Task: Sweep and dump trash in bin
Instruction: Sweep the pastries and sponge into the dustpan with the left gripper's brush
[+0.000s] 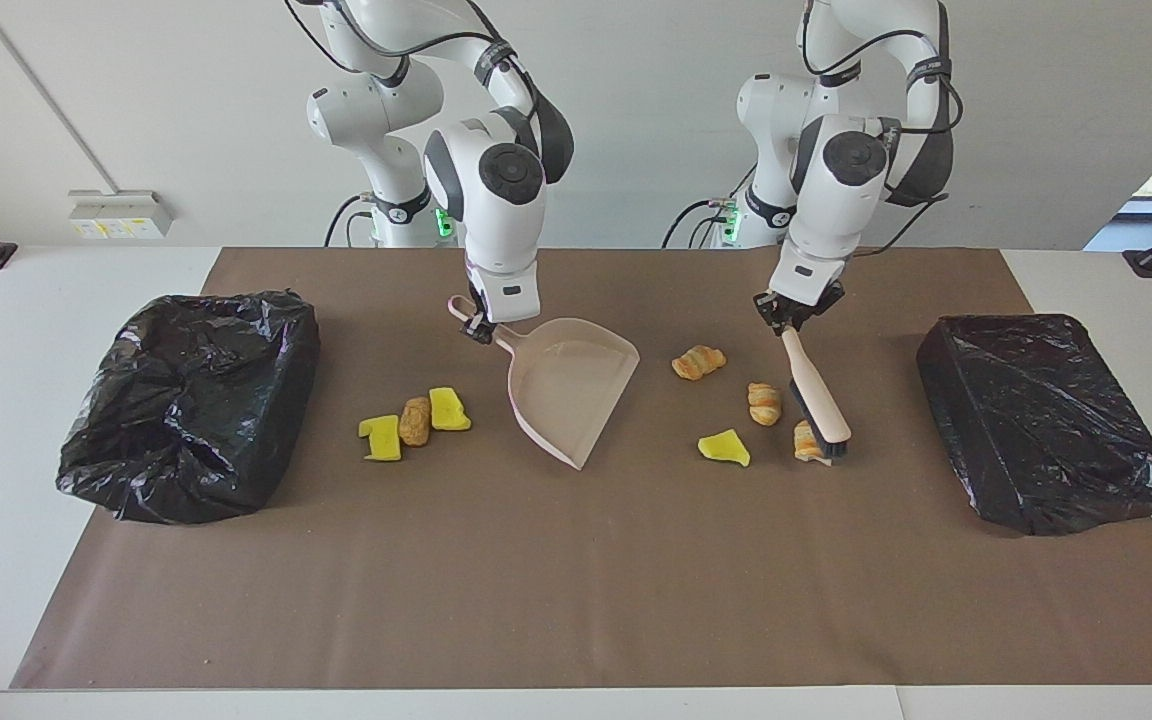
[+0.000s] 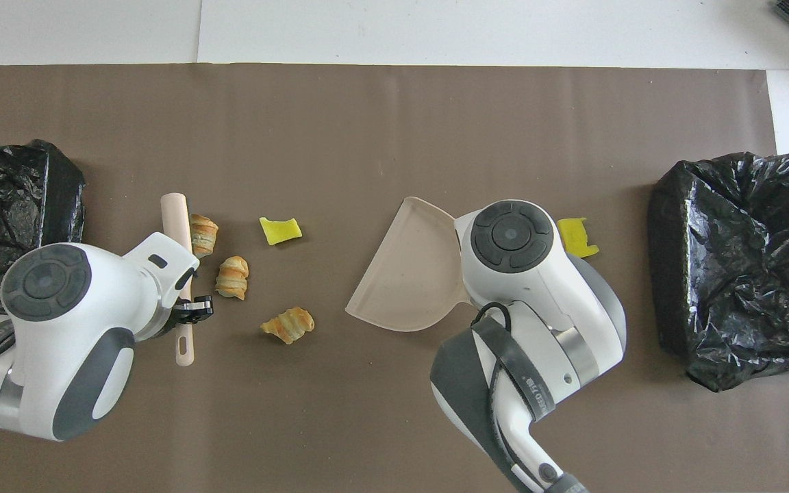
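Observation:
My right gripper [image 1: 477, 326] is shut on the handle of the pale pink dustpan [image 1: 568, 392], which sits low at the mat's middle; its mouth faces the left arm's end. My left gripper [image 1: 785, 317] is shut on the handle of a brush [image 1: 816, 398] whose dark bristles rest on the mat beside a croissant piece [image 1: 808, 442]. Two more croissant pieces [image 1: 698, 362] [image 1: 764, 403] and a yellow sponge chunk [image 1: 724, 447] lie between brush and dustpan. Two yellow sponge chunks [image 1: 381, 438] [image 1: 449, 409] and a bread piece [image 1: 415, 421] lie between the dustpan and the open bin [image 1: 191, 400].
The open bin lined with a black bag stands at the right arm's end of the brown mat [image 1: 576, 580]. A second black-bagged box [image 1: 1046, 420] stands at the left arm's end. In the overhead view the right arm hides most of the sponge group [image 2: 576, 236].

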Motion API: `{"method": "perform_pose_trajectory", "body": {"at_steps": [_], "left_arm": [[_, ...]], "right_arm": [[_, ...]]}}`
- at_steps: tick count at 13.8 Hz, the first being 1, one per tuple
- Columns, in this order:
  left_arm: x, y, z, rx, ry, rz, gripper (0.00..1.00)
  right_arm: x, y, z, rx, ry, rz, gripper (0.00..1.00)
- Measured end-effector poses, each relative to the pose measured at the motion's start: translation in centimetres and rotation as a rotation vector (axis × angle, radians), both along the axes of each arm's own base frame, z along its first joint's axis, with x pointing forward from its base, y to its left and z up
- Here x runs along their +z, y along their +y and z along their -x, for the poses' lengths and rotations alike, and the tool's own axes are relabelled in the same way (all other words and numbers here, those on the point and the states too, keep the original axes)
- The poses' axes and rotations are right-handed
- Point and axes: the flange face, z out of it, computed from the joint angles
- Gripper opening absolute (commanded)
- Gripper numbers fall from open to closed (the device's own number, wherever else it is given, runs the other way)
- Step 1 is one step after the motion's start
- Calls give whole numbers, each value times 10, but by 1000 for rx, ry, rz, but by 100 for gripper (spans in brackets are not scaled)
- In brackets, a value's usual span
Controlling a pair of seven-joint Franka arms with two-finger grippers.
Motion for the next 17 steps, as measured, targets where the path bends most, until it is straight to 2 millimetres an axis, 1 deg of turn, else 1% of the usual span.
{"method": "perform_pose_trajectory", "body": {"at_steps": [1, 2, 3, 6, 7, 8, 10, 14, 16, 17], "left_arm": [[-7, 17, 0, 7, 14, -1, 0], [-16, 28, 3, 16, 32, -3, 0], [-24, 32, 7, 20, 47, -5, 0], [-44, 28, 21, 7, 84, -15, 0], [-45, 24, 23, 5, 85, -18, 0], [-46, 17, 25, 5, 83, -21, 0], [-48, -10, 33, 2, 81, -28, 0], [-52, -72, 51, -43, 70, 36, 0], [-52, -100, 61, -95, 60, 67, 0], [-54, -117, 67, -131, 51, 83, 0]], "right_arm": [[-4, 3, 2, 2, 3, 3, 0], [-8, 5, 2, 9, 1, 0, 0], [-11, 7, 2, 22, -6, -7, 0], [-26, 16, 3, 49, -10, -13, 0], [-33, 19, 5, 59, 0, -8, 0], [-40, 25, 8, 79, 11, -5, 0], [-50, 35, 10, 142, 22, -11, 0], [-51, 38, 12, 184, 32, -15, 0], [-51, 40, 15, 148, 36, -3, 0], [-52, 42, 18, 122, 38, 6, 0]]}}
